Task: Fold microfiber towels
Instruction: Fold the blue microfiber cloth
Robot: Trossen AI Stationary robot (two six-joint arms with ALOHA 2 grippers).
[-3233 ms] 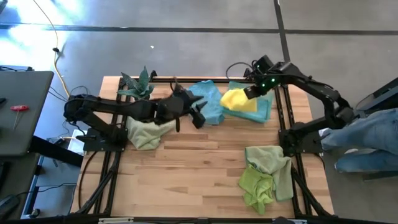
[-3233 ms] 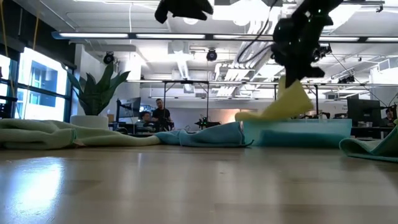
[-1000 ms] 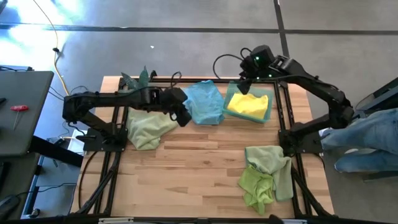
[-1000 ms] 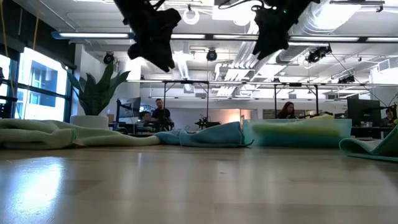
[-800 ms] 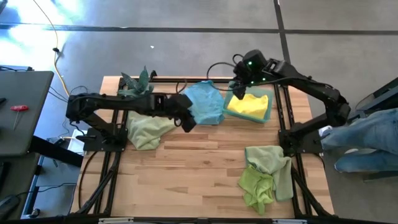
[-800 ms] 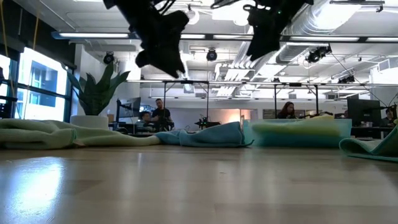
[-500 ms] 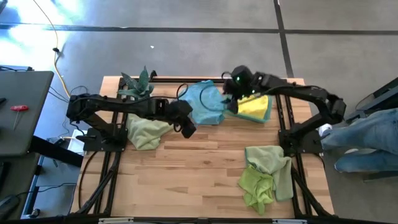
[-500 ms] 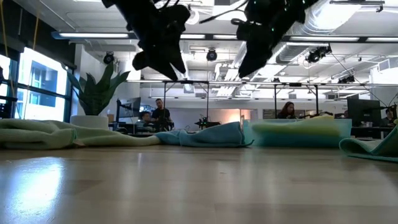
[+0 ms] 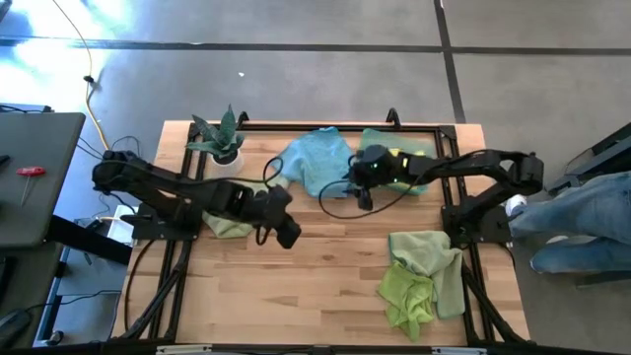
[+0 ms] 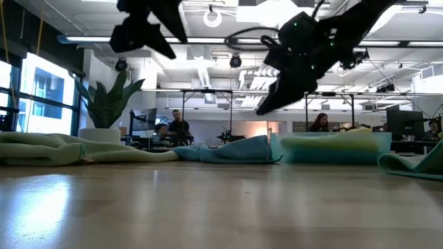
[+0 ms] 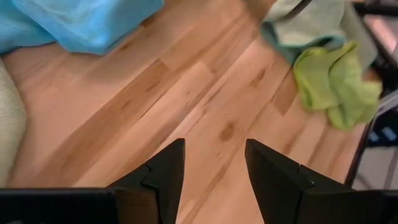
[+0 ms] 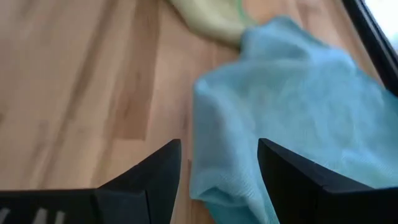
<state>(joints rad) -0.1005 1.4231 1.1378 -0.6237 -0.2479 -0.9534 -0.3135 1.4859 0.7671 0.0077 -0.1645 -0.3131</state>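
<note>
Though one yellow towel (image 9: pixel 402 158) already lies flat on a teal towel (image 9: pixel 419 170) at the far edge, right of the blue towel (image 9: pixel 315 163), most of the folding looks undone. The blue towel — my landmark here — sits rumpled at the far middle of the table (image 9: pixel 315 286). Left of it, a sage towel (image 9: pixel 229 223) lies bunched, mostly under the left arm. Well to the near right of it, a heap of a mint towel (image 9: pixel 426 254) and a lime towel (image 9: pixel 406 296) is still crumpled. So I judge one piece finished and stacked, perhaps two, and at least four to go.

Left gripper (image 9: pixel 288 235) hangs over bare wood on the near left of the blue towel, fingers spread, holding nothing; its wrist view shows only planks between the tips. Right gripper (image 9: pixel 357 187) hovers at the blue towel's right edge, jaws wide and empty — the cloth fills its wrist view just ahead, not yet touched as far as I can tell.

Hard to make out: the right arm covers much of the yellow and teal pair, so the fold there cannot be checked. The sage towel's shape is largely hidden. In the low view the towels show only as thin strips along the far edge. A plant (image 9: pixel 222 138) stands far left of the blue towel.
</note>
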